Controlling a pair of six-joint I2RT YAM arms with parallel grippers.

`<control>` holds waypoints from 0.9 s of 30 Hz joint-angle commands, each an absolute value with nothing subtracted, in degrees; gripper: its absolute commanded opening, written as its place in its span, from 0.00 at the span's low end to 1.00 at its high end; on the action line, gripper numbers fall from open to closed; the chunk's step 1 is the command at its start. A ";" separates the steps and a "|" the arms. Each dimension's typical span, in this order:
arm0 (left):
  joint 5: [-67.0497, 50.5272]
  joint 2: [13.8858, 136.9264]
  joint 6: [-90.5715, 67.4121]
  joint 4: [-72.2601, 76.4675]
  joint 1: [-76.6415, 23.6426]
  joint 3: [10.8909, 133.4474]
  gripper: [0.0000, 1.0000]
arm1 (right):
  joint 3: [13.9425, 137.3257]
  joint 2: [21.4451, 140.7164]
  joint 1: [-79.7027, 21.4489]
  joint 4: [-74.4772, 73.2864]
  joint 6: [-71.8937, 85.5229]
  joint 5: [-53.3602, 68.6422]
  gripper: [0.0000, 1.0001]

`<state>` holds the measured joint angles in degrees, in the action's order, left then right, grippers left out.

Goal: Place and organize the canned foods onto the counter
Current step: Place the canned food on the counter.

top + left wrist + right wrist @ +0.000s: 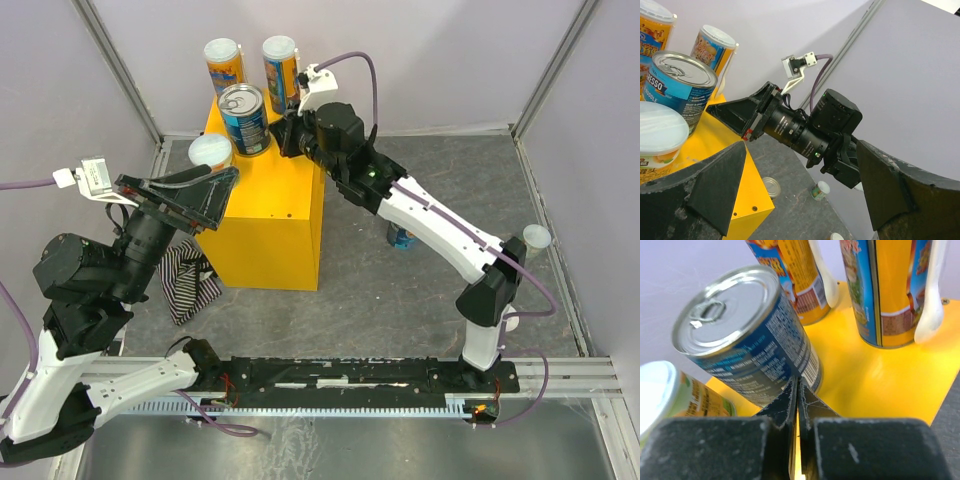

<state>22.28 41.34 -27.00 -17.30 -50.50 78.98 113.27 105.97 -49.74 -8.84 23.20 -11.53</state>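
tabletop (390,310) grey, yellow counter (275,235), pale lilac walls (430,60)

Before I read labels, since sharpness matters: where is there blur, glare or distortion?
Top external: evenly lit, sharp. Left wrist: left end effector soft in foreground, blue can crisp. Right wrist: right end effector out of focus, sheen on the counter, cans splayed by lens.
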 commanded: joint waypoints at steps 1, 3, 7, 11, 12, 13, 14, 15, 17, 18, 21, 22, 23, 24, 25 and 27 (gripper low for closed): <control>22.58 41.48 -25.32 -16.25 -50.45 79.51 0.97 | 118.72 107.20 -49.66 -7.47 24.01 -9.96 0.05; 22.66 41.48 -25.27 -16.39 -50.40 79.54 0.97 | 119.43 107.75 -49.66 -7.56 24.68 -9.19 0.05; 23.05 41.35 -25.14 -16.43 -50.43 79.54 0.97 | 120.14 108.69 -49.65 -7.57 26.00 -8.06 0.05; 23.34 41.14 -25.01 -16.48 -50.44 79.29 0.97 | 120.50 109.60 -49.74 -7.50 27.02 -7.07 0.05; 23.37 41.13 -24.97 -16.46 -50.44 79.27 0.97 | 120.81 109.86 -49.75 -7.52 27.25 -6.96 0.05; 23.38 41.23 -24.96 -16.44 -50.45 79.20 0.97 | 121.15 110.13 -49.75 -7.62 27.40 -6.82 0.06; 23.38 41.22 -24.96 -16.44 -50.45 79.19 0.97 | 121.49 110.47 -49.75 -7.70 27.50 -6.77 0.06; 23.38 41.24 -24.94 -16.44 -50.43 79.19 0.97 | 121.85 110.72 -49.74 -7.83 27.51 -6.74 0.06; 23.51 41.26 -24.81 -16.44 -50.41 79.19 0.97 | 122.74 111.27 -49.72 -8.13 27.60 -6.68 0.06; 23.51 41.27 -24.74 -16.46 -50.44 79.18 0.97 | 123.16 111.51 -49.74 -8.34 27.50 -6.68 0.05; 23.64 41.43 -24.54 -16.52 -50.43 79.27 0.97 | 124.49 112.37 -49.75 -8.89 27.47 -6.39 0.06; 23.65 41.44 -24.52 -16.57 -50.45 79.34 0.97 | 124.75 112.55 -49.74 -8.94 27.43 -6.27 0.06; 23.64 41.48 -24.52 -16.62 -50.43 79.43 0.97 | 124.92 112.73 -49.74 -8.96 27.55 -6.20 0.06; 23.64 41.53 -24.54 -16.61 -50.44 79.53 0.97 | 125.08 112.84 -49.70 -8.96 27.60 -6.16 0.06; 23.64 41.57 -24.45 -16.61 -50.45 79.53 0.97 | 125.20 112.96 -49.74 -9.04 27.68 -6.11 0.06; 23.64 41.65 -24.35 -16.61 -50.42 79.69 0.97 | 125.54 113.17 -49.72 -9.10 27.69 -6.07 0.06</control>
<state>22.46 41.34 -26.94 -17.56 -50.50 78.98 122.08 112.62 -49.60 -10.44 27.24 -7.38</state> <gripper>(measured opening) 0.972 0.056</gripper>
